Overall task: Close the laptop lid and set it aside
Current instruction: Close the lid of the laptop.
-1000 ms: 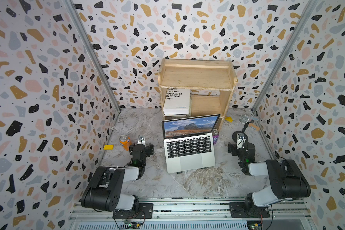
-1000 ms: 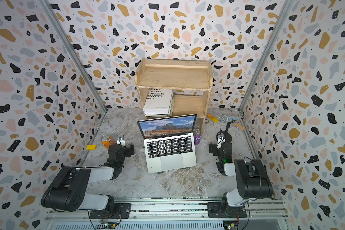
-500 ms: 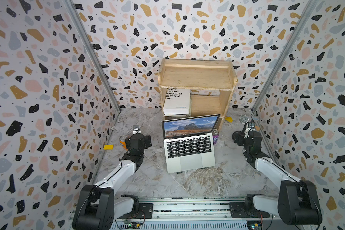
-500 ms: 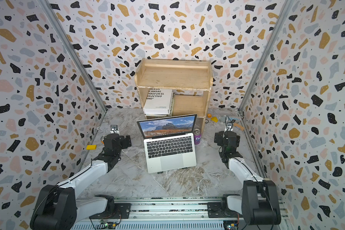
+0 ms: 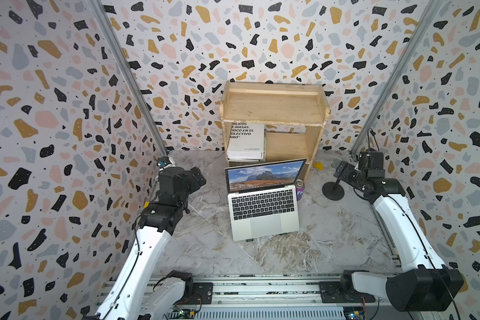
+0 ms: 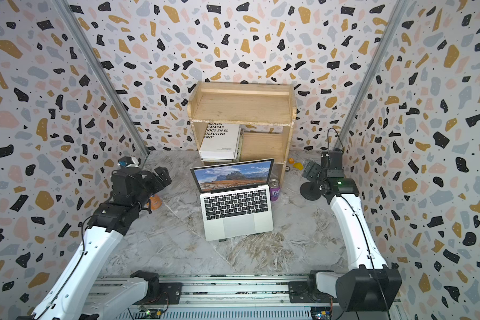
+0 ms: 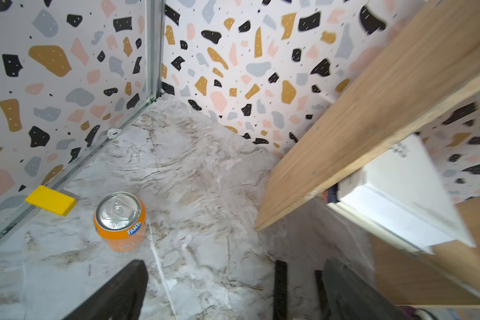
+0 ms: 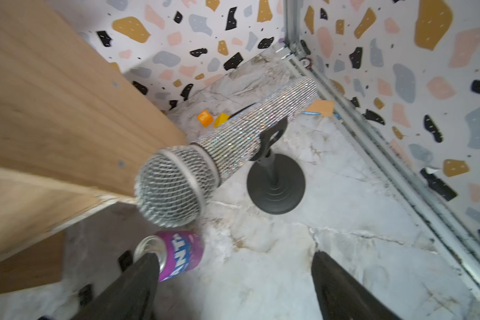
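Left claw (image 5: 196, 177) hanging spread, empty, 10 o'clock from laptop (image 5: 263, 213); right claw (image 5: 341, 169) at 2 o'clock, beside microphone (image 5: 335, 163). Laptop sitting mid-bench (image 5: 205, 249), lid (image 5: 265, 174) standing open.
Left wrist: claw (image 7: 227, 266) gaping over bench near orange can (image 7: 119, 221).
Right wrist: claw (image 8: 233, 255) gaping, gripping nothing.

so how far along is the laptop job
Nothing looks done yet: the lid stands open on the laptop. In hand: nothing; the left gripper and right gripper hover open and empty, one on either side, clear of it. Left: fold the lid down, then move the laptop aside.
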`<state>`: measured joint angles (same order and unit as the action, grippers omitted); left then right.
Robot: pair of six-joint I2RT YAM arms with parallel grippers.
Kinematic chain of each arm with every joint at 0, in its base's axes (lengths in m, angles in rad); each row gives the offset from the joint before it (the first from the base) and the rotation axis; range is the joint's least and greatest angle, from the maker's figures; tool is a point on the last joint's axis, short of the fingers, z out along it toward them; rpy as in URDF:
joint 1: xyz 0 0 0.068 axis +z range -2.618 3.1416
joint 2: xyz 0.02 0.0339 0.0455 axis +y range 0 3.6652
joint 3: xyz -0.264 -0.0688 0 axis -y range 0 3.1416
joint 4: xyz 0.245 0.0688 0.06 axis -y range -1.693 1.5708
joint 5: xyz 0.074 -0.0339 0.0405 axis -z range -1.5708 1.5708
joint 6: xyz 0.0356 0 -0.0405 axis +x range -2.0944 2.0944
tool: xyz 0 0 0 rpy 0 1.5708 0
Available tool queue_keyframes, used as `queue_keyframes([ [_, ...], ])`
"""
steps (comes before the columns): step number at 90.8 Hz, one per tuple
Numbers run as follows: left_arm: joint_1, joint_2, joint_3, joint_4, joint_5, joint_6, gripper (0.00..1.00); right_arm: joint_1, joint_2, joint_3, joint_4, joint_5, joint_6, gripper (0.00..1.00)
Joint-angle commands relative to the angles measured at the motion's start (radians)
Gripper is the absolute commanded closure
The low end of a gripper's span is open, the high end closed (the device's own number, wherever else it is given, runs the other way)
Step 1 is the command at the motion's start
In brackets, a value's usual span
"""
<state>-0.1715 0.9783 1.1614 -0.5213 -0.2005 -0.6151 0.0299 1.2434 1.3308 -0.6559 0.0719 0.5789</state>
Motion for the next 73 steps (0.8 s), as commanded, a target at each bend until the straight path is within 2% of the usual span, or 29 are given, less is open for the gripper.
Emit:
queue_keyframes([
  [1, -0.002, 0.039, 0.189, -0.192, 0.144, -0.08, 0.0, 0.0, -0.037, 0.131, -0.169, -0.155, 0.102, 0.11],
  [12, -0.002, 0.076, 0.304, -0.262, 0.231, -0.146, 0.0, 0.015, -0.011, 0.276, -0.254, -0.229, 0.149, 0.14],
  [33, -0.019, 0.132, 0.39, -0.275, 0.341, -0.245, 0.0, 0.095, 0.005, 0.412, -0.308, -0.238, 0.187, 0.16],
  [47, -0.068, 0.187, 0.448, -0.301, 0.309, -0.229, 0.0, 0.171, 0.062, 0.509, -0.348, -0.2, 0.174, 0.21],
  [73, -0.182, 0.268, 0.506, -0.326, 0.188, -0.144, 0.0, 0.292, 0.182, 0.604, -0.371, -0.106, 0.142, 0.21],
])
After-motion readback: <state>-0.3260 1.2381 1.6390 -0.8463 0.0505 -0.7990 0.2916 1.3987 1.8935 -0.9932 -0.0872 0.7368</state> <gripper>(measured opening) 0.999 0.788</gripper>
